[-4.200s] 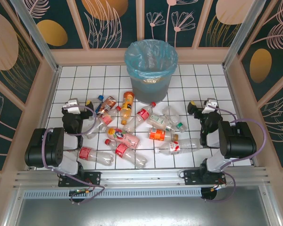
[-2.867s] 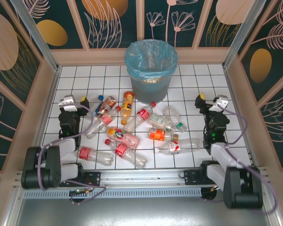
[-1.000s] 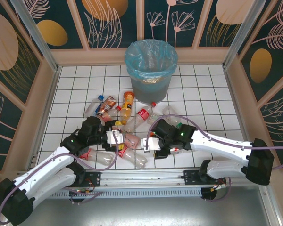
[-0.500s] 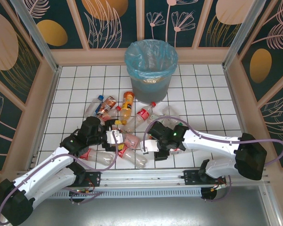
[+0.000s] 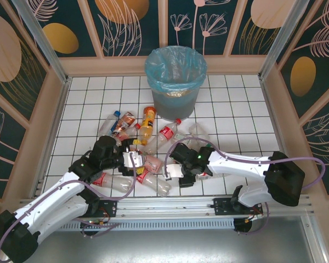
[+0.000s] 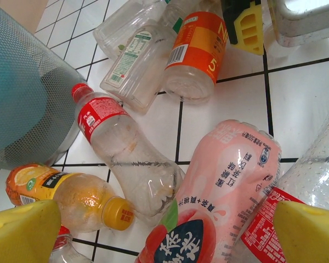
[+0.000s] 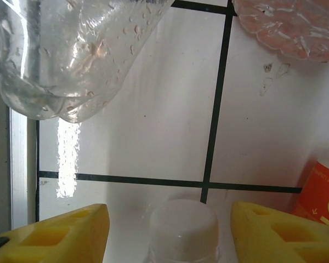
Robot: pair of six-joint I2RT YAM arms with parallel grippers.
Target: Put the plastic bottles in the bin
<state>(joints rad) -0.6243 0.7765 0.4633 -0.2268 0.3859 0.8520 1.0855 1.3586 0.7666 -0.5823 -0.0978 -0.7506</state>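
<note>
Far left on the white-tiled desk (image 5: pixel 82 98), from above: a blue-capped bottle (image 5: pixel 108 123) lying on its side at the edge of the heap of plastic bottles (image 5: pixel 167 133). Just nearer, the left claw (image 5: pixel 132 160), stretched in low from the near-left corner. Stands open: in the left wrist view, yellow fingertips (image 6: pixel 22 233) spread wide at the bottom corners, with a pink-labelled bottle (image 6: pixel 219 192) lying between them, unclamped. Contact with either fingertip: cannot tell. Left of that bottle, an orange juice bottle (image 6: pixel 71 197) with an orange cap and a clear red-labelled bottle (image 6: pixel 120 153), both on their sides, the latter's red cap close to the bin (image 6: pixel 22 93). Farther off, a bottle with a white-and-green label (image 6: pixel 137 60) beside an orange-labelled bottle (image 6: pixel 200 52).

Middle of the top view, at the far side of the desk: the bin upright, lined with light-blue plastic, well apart from both claws.

Right of the pink-labelled bottle, the right claw (image 5: pixel 172 171), low over the tiles. Also open: in the right wrist view, yellow fingers (image 7: pixel 60 233) either side of a white bottle cap (image 7: pixel 183 227), gaps showing on both sides. Beyond, the base of a clear bottle (image 7: pixel 71 55) at upper left, a pink-tinted bottle base (image 7: pixel 288 27) at upper right.
</note>
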